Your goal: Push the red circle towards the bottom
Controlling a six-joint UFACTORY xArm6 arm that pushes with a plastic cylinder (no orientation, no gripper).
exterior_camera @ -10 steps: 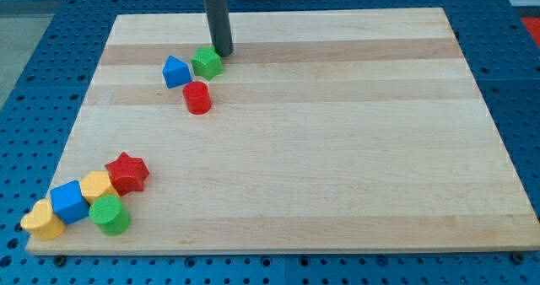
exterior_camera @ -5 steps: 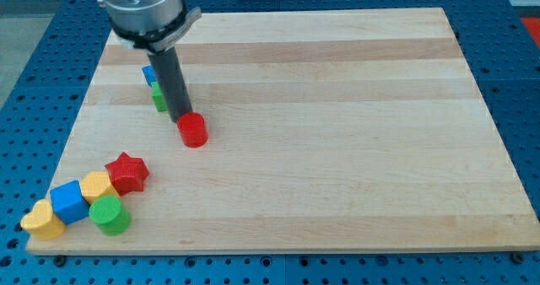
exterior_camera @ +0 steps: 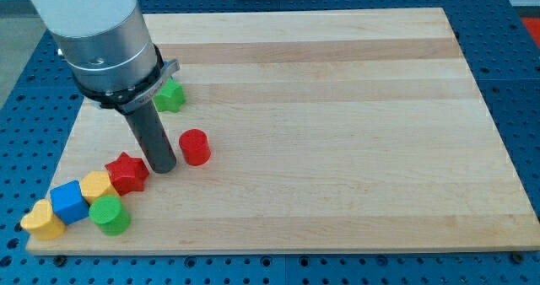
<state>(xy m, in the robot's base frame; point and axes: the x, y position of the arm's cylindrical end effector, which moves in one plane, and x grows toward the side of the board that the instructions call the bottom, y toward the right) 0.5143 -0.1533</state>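
The red circle (exterior_camera: 195, 147) is a short red cylinder standing on the wooden board (exterior_camera: 337, 133), left of the board's middle. My tip (exterior_camera: 161, 168) is down on the board just left of the red circle and slightly below it, with a small gap between them. The tip stands between the red circle and the red star (exterior_camera: 126, 173), close to the star's right side. The arm's grey body covers the board's upper left.
A green block (exterior_camera: 170, 95) sits above the red circle, partly behind the arm. At the bottom left a yellow block (exterior_camera: 95, 186), a blue cube (exterior_camera: 68, 203), a green cylinder (exterior_camera: 110, 215) and a yellow heart (exterior_camera: 40, 221) cluster by the red star.
My tip came down from the view's top, past the green block, to beside the red circle. The red circle slid downward. The blue block is now hidden behind the arm.
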